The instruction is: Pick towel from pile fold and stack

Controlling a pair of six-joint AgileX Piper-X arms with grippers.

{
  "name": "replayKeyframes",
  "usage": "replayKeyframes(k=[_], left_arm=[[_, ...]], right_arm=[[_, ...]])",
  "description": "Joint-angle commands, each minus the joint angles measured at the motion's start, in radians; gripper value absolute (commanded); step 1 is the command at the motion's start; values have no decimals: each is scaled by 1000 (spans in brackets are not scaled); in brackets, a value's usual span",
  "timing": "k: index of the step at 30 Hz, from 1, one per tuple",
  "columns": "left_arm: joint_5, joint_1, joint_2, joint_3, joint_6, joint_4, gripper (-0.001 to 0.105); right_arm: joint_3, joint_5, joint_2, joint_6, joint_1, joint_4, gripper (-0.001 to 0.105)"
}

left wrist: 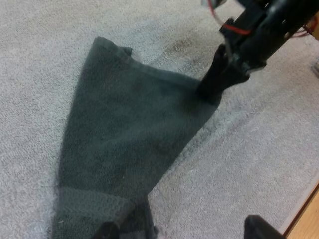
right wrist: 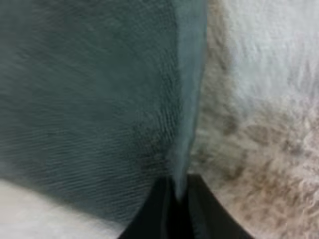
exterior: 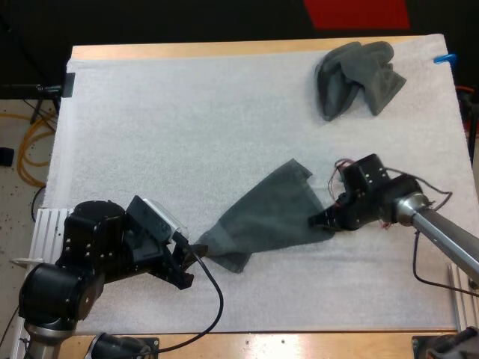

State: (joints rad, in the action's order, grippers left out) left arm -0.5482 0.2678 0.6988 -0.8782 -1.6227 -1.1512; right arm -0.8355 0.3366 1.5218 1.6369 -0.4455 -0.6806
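Note:
A dark grey-green towel [exterior: 266, 217] lies stretched flat on the white mat [exterior: 187, 127], running from below my left gripper to my right one. My right gripper [exterior: 322, 220] is shut on the towel's right corner, and its two black fingers [right wrist: 157, 214] pinch the towel's edge [right wrist: 185, 99] between them. The left wrist view shows that same gripper [left wrist: 219, 82] pressed onto the towel's far corner. My left gripper [left wrist: 182, 231] hangs open high above the towel's near end [left wrist: 99, 214], its fingers wide apart, one over the folded-over corner and the other over bare mat. A second towel, crumpled [exterior: 359, 77], lies at the far right.
The table's wooden front edge [exterior: 299, 340] runs on the near side of my left gripper. Broad bare mat lies left of and beyond the stretched towel.

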Motion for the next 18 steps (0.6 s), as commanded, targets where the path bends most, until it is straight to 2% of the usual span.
replayKeyframes(k=[1,6,11,18], left_arm=[[-1,5,2,-4,-11,-5,51],[-1,5,2,-4,-11,-5,51],[-1,5,2,-4,-11,-5,51],[-1,5,2,-4,-11,-5,51]], right_arm=[[-34,-3,-57,13,0,-6,0],[-124,-169,-200,33,0,-7,0],[-275,-416,-316,119,17,-7,0],[-478,-586,-355,274,92,-75,0]])
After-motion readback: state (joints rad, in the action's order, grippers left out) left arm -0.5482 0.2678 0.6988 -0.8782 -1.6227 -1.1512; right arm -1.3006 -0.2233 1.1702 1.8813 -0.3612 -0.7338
